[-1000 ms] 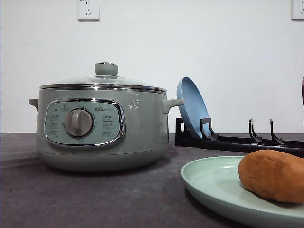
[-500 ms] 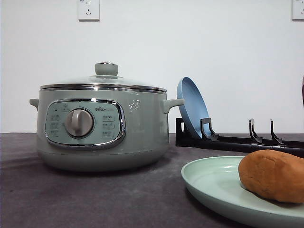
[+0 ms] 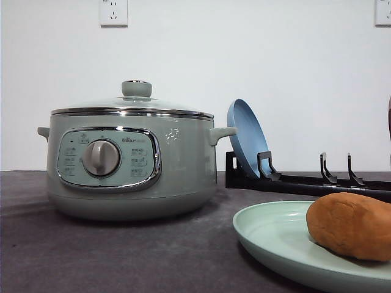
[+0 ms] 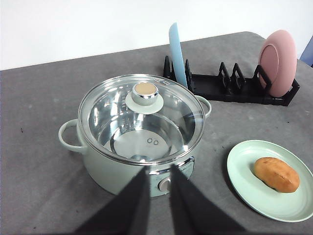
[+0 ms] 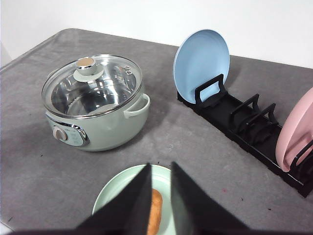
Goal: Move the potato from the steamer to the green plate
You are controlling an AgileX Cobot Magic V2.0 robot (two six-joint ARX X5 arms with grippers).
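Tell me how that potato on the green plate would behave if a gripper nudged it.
The potato is oval and smooth, so it would probably roll or slide across the green plate rather than stay put. The plate's raised rim looks shallow and may not stop it. Its matte skin suggests a fair grip; it looks solid, likely firm.

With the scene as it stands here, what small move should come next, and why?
Probably none beyond backing both arms off. The potato already lies on the green plate, the steamer has its lid on, and its pot looks empty through the glass. The left pincer and right pincer each look slightly open and hold nothing.
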